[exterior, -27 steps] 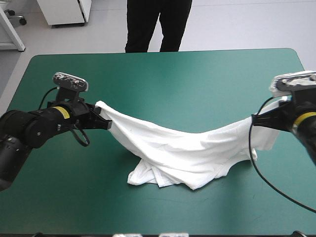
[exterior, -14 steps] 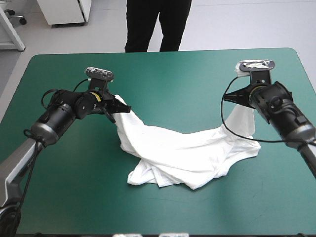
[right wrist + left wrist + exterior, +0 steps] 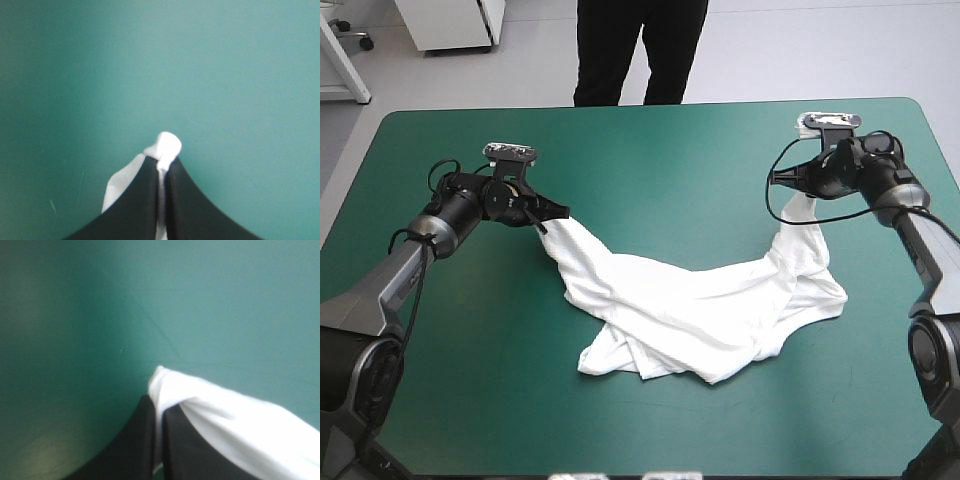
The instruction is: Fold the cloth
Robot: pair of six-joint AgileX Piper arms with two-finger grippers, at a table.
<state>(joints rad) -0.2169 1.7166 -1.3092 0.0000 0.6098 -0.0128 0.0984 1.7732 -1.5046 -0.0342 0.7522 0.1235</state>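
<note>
Hanging between both grippers, the white T-shirt [image 3: 690, 310] sags onto the teal-green cover [image 3: 650, 150], its long axis running from left gripper [image 3: 558, 212] to right gripper [image 3: 780, 180]; each pinches one end tight, the heap lying below and between them.

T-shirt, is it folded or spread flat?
Neither: the T-shirt is crumpled, middle heaped on the table, ends pinched by left gripper and right gripper.
</note>
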